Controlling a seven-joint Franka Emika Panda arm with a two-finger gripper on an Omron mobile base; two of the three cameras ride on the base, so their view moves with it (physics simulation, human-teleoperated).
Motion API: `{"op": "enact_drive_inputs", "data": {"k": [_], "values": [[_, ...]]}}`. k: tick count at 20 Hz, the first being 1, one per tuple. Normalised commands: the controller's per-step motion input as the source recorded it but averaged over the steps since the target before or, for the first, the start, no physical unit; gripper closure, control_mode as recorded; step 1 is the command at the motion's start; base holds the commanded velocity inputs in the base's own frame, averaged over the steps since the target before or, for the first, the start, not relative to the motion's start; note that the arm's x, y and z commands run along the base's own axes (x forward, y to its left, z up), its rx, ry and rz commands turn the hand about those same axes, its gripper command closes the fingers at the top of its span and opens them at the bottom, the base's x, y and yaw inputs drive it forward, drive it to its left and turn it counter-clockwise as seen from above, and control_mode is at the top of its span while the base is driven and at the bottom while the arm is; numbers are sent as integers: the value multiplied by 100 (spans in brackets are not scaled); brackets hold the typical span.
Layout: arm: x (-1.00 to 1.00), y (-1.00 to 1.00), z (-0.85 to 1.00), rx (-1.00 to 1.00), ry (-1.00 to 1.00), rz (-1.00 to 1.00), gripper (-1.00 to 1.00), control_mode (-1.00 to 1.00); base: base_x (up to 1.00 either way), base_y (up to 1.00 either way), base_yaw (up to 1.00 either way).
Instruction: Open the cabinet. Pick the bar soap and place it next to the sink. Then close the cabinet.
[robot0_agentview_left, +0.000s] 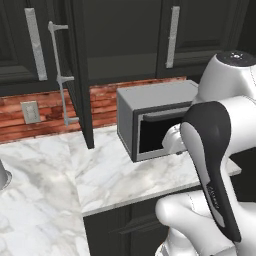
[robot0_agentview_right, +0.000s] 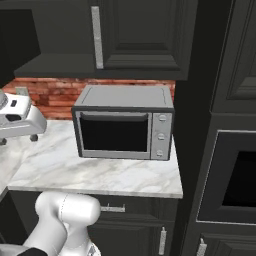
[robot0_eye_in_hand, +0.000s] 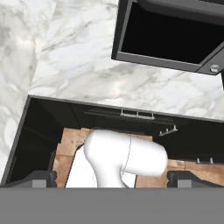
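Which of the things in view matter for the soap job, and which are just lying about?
For the job:
- black wall cabinet with long brushed-silver bar handle, door swung open
- two-finger gripper, open, holding nothing

Lying about:
- grey boxy countertop oven with dark glass door
- white wall outlet on the red brick backsplash
- white marble counter

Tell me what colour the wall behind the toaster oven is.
Red-brown brick backsplash, clearest in the left base view, behind the grey toaster oven.
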Motion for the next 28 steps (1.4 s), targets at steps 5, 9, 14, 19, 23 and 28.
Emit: {"op": "enact_drive_inputs", "data": {"k": [5,9,14,19,23,28], "values": [[0,0,0,0,0,0,-100,100,0,-1,0],[0,0,0,0,0,0,-100,100,0,0,0],[0,0,0,0,0,0,-100,100,1,-14,0],[0,0,0,0,0,0,-100,100,0,-9,0],[0,0,0,0,0,0,-100,-100,0,0,0],[11,-26,0,0,0,0,-100,-100,0,0,0]]}}
